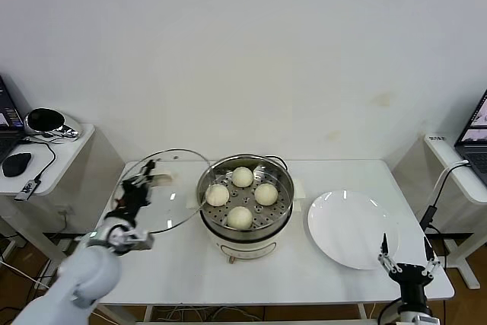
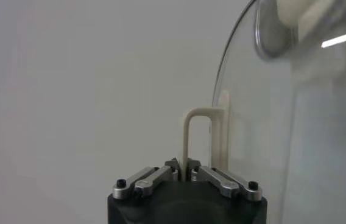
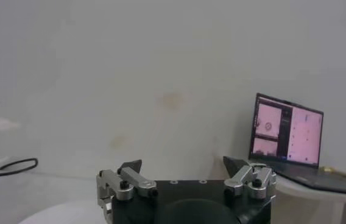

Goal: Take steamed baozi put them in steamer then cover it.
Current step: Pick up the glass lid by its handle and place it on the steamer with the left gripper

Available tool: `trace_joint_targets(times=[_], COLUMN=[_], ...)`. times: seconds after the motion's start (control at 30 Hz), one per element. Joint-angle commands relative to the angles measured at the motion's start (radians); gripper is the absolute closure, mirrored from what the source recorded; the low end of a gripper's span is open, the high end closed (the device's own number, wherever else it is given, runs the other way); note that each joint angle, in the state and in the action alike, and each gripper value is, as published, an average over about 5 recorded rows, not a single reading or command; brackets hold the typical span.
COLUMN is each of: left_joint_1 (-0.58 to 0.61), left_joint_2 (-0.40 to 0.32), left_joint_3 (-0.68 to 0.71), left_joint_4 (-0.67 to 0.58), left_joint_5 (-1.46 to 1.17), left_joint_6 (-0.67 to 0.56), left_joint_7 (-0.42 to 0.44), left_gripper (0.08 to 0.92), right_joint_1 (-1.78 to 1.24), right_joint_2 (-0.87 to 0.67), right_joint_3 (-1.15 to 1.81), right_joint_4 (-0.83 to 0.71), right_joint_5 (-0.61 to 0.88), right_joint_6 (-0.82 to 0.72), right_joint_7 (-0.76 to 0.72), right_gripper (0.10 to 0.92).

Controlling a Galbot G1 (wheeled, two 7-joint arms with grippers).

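Several cream-white baozi (image 1: pixel 243 177) sit on the perforated tray inside the shiny steamer (image 1: pixel 283 207) at the table's middle. My left gripper (image 1: pixel 147 173) is shut on the cream handle (image 2: pixel 196 131) of the clear glass cover (image 1: pixel 179 211), which it holds lifted and tilted just left of the steamer, its rim near the pot's left edge. In the left wrist view the cover (image 2: pixel 295 134) fills the side beyond the handle. My right gripper (image 1: pixel 409 259) is open and empty at the table's front right corner; it also shows in the right wrist view (image 3: pixel 182 168).
A flat white plate (image 1: pixel 351 227) lies right of the steamer, close to my right gripper. A side table with a mouse and cable (image 1: pixel 19 163) stands at the far left. A laptop (image 3: pixel 285 137) sits on a stand at the right.
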Motion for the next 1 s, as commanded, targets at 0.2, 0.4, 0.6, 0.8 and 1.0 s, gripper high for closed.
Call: trace_joint_targets(times=[0.2,0.4,0.6,0.8,1.0], left_joint_1=[-0.333,-0.343,-0.345,-0.334,-0.346], left_joint_2=[-0.265,-0.31,-0.333,-0.334,-0.345], left_joint_3=[0.412,0.445,0.459,0.474,0.474], left_joint_4=[0.036,0.081,0.127,0.164,0.201], left_joint_5=[0.283,0.328,0.349,0.373,0.383], left_joint_6=[0.28,0.268,0.24,0.217,0.202], left_joint_7=[0.209,0.217,0.197,0.177,0.165], left_gripper=[0.857,0.857,0.857,0.857,0.857], right_joint_1=[0.017,0.015,0.014,0.02,0.022], right_joint_2=[0.025,0.024,0.017,0.016,0.016], right_joint_3=[-0.026,-0.026,-0.023,-0.022,-0.024], right_joint_4=[-0.026,-0.029,-0.035,-0.041,-0.049], right_joint_5=[-0.062,-0.066,-0.065,-0.064,-0.066], right_joint_6=[-0.002,0.002,0.008,0.006,0.006], right_joint_7=[0.006,0.007,0.008,0.008,0.008], right_gripper=[0.203,0.203,0.203,0.203,0.203])
